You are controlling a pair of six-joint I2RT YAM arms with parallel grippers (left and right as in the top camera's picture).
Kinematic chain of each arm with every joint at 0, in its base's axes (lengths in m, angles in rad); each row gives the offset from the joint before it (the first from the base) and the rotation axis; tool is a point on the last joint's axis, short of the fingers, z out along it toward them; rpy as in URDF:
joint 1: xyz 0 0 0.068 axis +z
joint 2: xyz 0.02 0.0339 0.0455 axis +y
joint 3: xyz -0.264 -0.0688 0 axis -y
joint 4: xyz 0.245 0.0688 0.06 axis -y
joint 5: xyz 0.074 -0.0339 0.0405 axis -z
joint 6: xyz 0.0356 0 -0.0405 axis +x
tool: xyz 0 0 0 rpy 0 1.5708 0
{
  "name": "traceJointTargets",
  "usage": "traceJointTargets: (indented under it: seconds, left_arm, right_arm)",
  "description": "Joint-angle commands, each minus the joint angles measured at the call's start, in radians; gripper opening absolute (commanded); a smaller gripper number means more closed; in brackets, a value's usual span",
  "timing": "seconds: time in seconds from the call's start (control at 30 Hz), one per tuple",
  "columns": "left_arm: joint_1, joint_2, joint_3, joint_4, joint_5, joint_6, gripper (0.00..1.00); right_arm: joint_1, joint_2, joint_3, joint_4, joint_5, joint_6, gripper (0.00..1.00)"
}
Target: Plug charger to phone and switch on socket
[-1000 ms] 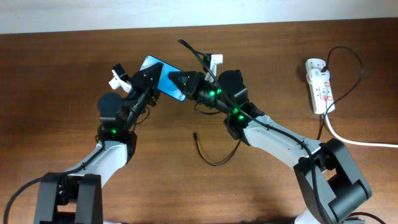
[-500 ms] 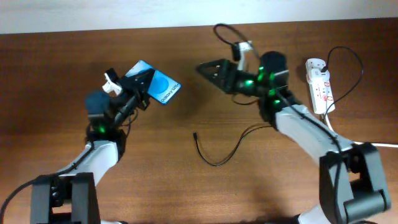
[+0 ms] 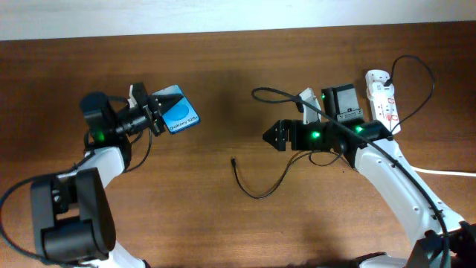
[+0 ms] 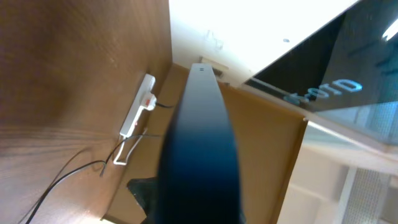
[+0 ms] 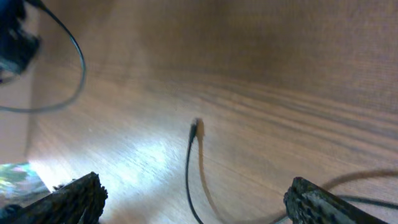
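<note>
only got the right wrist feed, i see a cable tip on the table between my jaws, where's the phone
observer: Lifted, over on the left. The left gripper holds the phone, with its blue screen facing the overhead camera.
operator: ok and the socket
observer: The socket lies at the far right, just beyond the right arm.
operator: is the charger tangled up
observer: It doesn't look tangled. From the connector the charger makes one loose bend and runs toward the right arm, where the overhead view loses it.
</note>
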Motion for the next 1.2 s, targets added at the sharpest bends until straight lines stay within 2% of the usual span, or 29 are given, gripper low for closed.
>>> traceJointTargets:
  seconds: [0.0,0.07,0.1,0.13,0.3,0.37,0.47,0.63,0.73,0.8,0.83,0.93,0.97,1.0,1.03,1.1,1.13,1.17]
  left_arm:
    - [-0.044,0.053,0.114,0.010,0.059,-0.002,0.00]
    - [-0.052,0.058,0.142,0.024,0.060,-0.014,0.00]
    - [-0.053,0.058,0.143,0.024,0.056,-0.051,0.00]
    - [-0.052,0.058,0.143,0.024,0.043,-0.063,0.00]
    - [-0.022,0.060,0.144,0.024,0.031,-0.061,0.00]
    - [0.014,0.060,0.144,0.024,0.045,-0.053,0.00]
    - [0.039,0.060,0.144,0.024,0.052,-0.042,0.00]
    - [0.040,0.061,0.144,0.024,0.082,-0.035,0.00]
    - [0.040,0.061,0.144,0.024,0.096,-0.035,0.00]
    - [0.040,0.061,0.144,0.024,0.097,-0.035,0.00]
    - [0.040,0.061,0.144,0.024,0.097,-0.035,0.00]
    - [0.040,0.061,0.144,0.024,0.097,-0.035,0.00]
    - [0.040,0.061,0.144,0.024,0.097,-0.035,0.00]
    - [0.040,0.061,0.144,0.024,0.097,-0.035,0.00]
    - [0.040,0.061,0.144,0.024,0.099,-0.035,0.00]
    - [0.040,0.061,0.144,0.023,0.103,0.001,0.00]
    - [0.040,0.063,0.144,0.008,0.105,0.031,0.00]
    - [0.038,0.064,0.144,-0.023,0.108,0.064,0.00]
  right_arm:
    - [0.108,-0.016,0.002,-0.013,0.203,-0.039,0.93]
    - [0.207,-0.016,0.002,-0.021,0.349,-0.039,0.80]
    - [0.231,-0.016,0.002,-0.021,0.394,-0.039,0.65]
    - [0.258,-0.014,0.002,-0.021,0.441,-0.038,0.57]
    - [0.435,0.101,0.001,0.079,0.607,-0.036,0.56]
    - [0.507,0.185,0.001,0.157,0.682,0.001,0.51]
    - [0.558,0.294,0.002,0.256,0.693,0.041,0.49]
    - [0.584,0.370,0.002,0.308,0.700,0.079,0.43]
    - [0.584,0.391,0.002,0.318,0.725,0.079,0.36]
    - [0.584,0.408,0.002,0.319,0.715,0.110,0.26]
    - [0.584,0.408,0.002,0.319,0.711,0.124,0.17]
    - [0.584,0.408,0.002,0.314,0.698,0.132,0.15]
    - [0.584,0.408,0.002,0.313,0.698,0.147,0.08]
    - [0.584,0.408,0.002,0.313,0.694,0.146,0.04]
    - [0.583,0.401,0.010,0.293,0.661,0.146,0.04]
    - [0.558,0.305,0.087,0.118,0.643,0.111,0.04]
    - [0.525,0.225,0.113,0.072,0.555,0.027,0.04]
    - [0.489,0.160,0.116,0.058,0.477,0.013,0.04]
